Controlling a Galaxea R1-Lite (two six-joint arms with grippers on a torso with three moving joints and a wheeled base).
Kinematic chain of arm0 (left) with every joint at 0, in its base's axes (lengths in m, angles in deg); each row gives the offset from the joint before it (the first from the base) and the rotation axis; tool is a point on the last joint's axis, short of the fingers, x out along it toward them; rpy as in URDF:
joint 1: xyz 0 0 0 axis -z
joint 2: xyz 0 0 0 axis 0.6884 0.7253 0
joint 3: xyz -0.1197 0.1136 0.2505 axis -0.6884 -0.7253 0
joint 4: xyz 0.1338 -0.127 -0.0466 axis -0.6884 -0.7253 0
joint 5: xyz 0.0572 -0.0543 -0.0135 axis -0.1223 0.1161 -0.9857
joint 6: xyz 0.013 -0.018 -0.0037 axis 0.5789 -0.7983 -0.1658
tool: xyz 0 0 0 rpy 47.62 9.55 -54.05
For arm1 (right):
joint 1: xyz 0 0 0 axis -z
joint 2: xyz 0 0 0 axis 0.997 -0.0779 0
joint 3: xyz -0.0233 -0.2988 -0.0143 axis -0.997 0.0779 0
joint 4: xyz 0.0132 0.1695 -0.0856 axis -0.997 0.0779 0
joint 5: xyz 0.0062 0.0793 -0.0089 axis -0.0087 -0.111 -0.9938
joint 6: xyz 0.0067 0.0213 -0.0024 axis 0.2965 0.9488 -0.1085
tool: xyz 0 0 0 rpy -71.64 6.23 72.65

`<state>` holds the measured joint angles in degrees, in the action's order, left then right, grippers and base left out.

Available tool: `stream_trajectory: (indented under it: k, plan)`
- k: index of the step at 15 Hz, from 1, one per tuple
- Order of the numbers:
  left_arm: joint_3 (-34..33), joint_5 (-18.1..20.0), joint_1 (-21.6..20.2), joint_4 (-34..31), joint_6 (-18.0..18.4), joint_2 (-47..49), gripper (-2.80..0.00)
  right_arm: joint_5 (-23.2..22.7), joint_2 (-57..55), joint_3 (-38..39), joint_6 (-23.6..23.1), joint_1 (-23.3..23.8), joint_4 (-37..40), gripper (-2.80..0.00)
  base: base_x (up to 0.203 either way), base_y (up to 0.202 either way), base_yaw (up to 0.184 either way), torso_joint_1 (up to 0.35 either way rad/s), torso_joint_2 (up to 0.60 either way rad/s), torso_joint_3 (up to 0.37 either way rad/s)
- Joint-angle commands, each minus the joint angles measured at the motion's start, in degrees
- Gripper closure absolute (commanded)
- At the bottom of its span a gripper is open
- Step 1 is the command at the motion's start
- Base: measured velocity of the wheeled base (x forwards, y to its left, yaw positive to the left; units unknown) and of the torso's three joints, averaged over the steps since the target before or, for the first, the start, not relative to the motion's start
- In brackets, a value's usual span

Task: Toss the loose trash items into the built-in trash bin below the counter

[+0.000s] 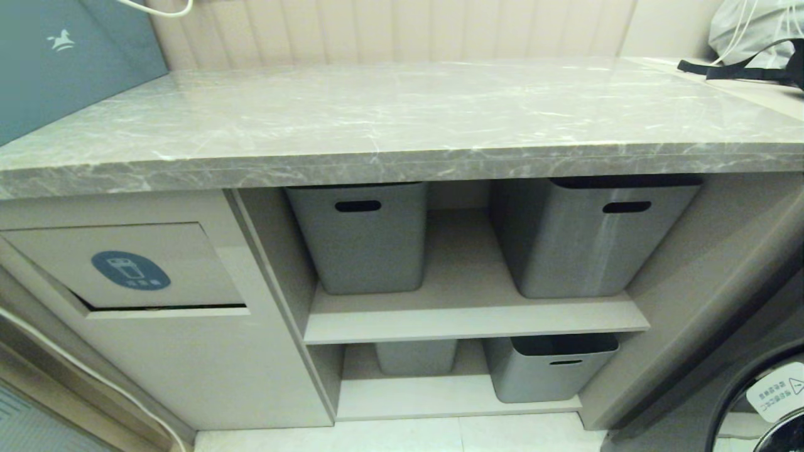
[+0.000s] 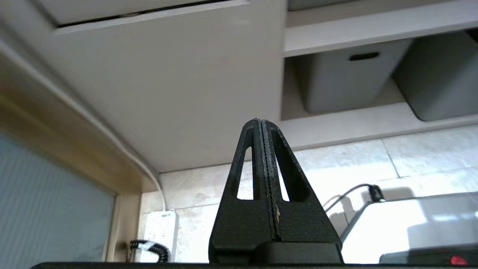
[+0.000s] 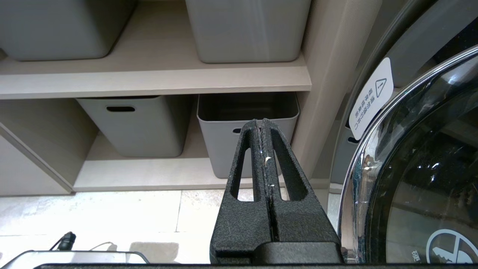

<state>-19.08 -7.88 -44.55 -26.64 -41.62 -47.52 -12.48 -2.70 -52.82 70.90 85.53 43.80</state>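
No trash scraps show on the surface (image 1: 402, 119); the bin flap (image 1: 125, 267) sits low left, nearer the left end effector (image 2: 261, 125); both it and the right end effector (image 3: 261, 125) are closed, empty

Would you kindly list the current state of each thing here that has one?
Trash bin flap: slightly ajar at its lower edge.
Counter: no scraps visible on it.
Lower right tub: open-topped, looks empty.
Left gripper: jaws shut, holding nothing.
Right gripper: jaws shut, holding nothing.
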Motion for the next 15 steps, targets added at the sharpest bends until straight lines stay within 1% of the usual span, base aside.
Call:
stream_trajectory:
  k: [1, 2, 4, 6, 9, 10, 12, 15]
  plan:
    - [0.0, -0.6, 0.47, -0.94, -0.26, -7.36, 0.0, 0.02, -0.02, 0.0, 0.02, 0.0, -0.01, 0.0, 0.0, 0.0, 0.0, 0.0, 0.0, 0.0]
    - [0.0, -1.04, 0.84, -1.73, -0.97, -8.96, 0.0, 0.02, -0.02, 0.0, 0.02, 0.0, -0.01, 0.0, 0.0, 0.0, 0.0, 0.0, 0.0, 0.0]
    - [0.0, -1.55, 0.96, -1.82, -2.05, -9.02, 0.0, 0.02, -0.02, 0.0, 0.02, 0.0, -0.01, 0.0, 0.0, 0.0, 0.0, 0.0, 0.0, 0.0]
    - [0.0, -1.38, 0.96, -1.89, -1.51, -9.03, 0.0, 0.02, -0.02, 0.0, 0.02, 0.0, -0.01, 0.0, 0.0, 0.0, 0.0, 0.0, 0.0, 0.0]
    - [0.0, -0.94, 0.96, -1.82, -1.97, -9.11, 0.0, 0.0, -0.02, 0.0, 0.02, 0.0, -0.01, 0.0, 0.0, 0.0, 0.0, 0.0, 0.0, 0.0]
    - [0.0, -1.19, 0.96, -1.82, -3.27, -9.11, 0.0, 0.02, -0.02, 0.0, 0.02, 0.0, -0.01, 0.0, 0.0, 0.0, 0.0, 0.0, 0.0, 0.0]
    - [0.0, -2.49, 0.96, -1.57, -7.56, -9.11, 0.0, 0.02, -0.02, 0.0, 0.02, 0.0, -0.01, 0.0, 0.0, 0.0, 0.0, 0.0, 0.0, 0.0]
    - [0.0, -2.52, 0.96, -1.56, -7.5, -9.11, 0.0, 0.02, -0.02, 0.0, 0.02, 0.0, -0.01, 0.0, 0.0, 0.0, 0.0, 0.0, 0.0, 0.0]
